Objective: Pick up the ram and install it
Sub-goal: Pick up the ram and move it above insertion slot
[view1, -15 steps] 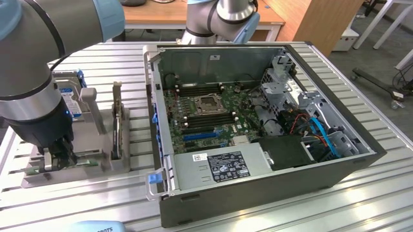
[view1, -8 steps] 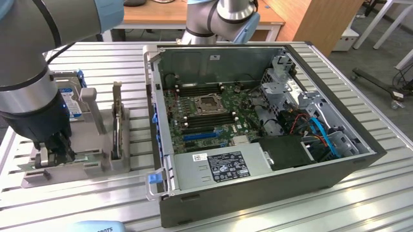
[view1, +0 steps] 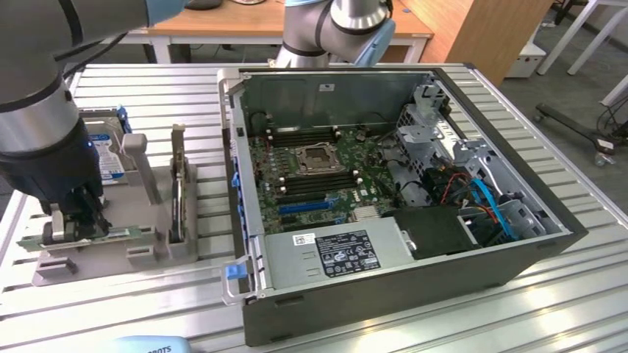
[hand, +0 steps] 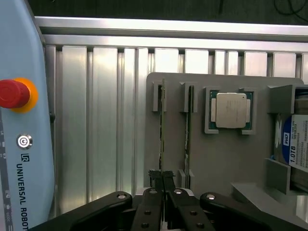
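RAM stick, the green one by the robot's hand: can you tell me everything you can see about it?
The RAM stick is a long, thin green circuit board with dark chips in a row along its side. It is held with its long edge just above the slots of a gray holder on the slatted metal table, outside the open computer case. The gripper reaches down over it, and its jaws pinch the stick's two flat sides.

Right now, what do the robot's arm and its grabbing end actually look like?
The arm is a thick, round silver-grey metal tube with black joint sections and light blue end caps. A black cable loops beside it. The gripper is black, built of flat jointed links fastened with small silver pins, and it narrows to slim black jaws.
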Controlling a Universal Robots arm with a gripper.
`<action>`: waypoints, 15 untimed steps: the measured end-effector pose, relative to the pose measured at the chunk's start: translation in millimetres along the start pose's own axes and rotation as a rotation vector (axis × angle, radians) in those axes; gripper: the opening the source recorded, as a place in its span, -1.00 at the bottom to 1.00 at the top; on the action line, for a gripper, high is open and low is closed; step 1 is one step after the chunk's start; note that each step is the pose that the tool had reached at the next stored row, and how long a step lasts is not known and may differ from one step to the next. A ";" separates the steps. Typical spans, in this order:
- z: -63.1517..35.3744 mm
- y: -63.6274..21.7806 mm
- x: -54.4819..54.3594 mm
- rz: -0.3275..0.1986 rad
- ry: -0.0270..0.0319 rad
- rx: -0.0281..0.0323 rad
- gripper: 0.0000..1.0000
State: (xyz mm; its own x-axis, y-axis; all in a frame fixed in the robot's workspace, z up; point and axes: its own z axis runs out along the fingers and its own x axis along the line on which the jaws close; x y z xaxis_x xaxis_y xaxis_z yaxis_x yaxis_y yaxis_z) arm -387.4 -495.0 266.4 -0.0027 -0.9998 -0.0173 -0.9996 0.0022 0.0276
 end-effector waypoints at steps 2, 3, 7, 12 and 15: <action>-5.4 -0.1 -0.1 0.000 0.0000 0.0000 -0.77; -8.0 -0.2 -0.1 0.000 0.0000 0.0000 -0.77; -17.9 -0.3 -0.3 0.000 0.0000 0.0000 -0.77; -30.8 -0.6 -0.5 0.000 0.0000 0.0000 -0.77; -38.7 -0.8 -0.7 0.000 0.0000 0.0000 -0.77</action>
State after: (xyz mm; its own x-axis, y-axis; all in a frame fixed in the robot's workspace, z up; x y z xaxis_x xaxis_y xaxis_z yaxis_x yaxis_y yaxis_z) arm -385.6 -495.0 305.0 -0.0027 -0.9998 -0.0173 -0.9996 0.0023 0.0277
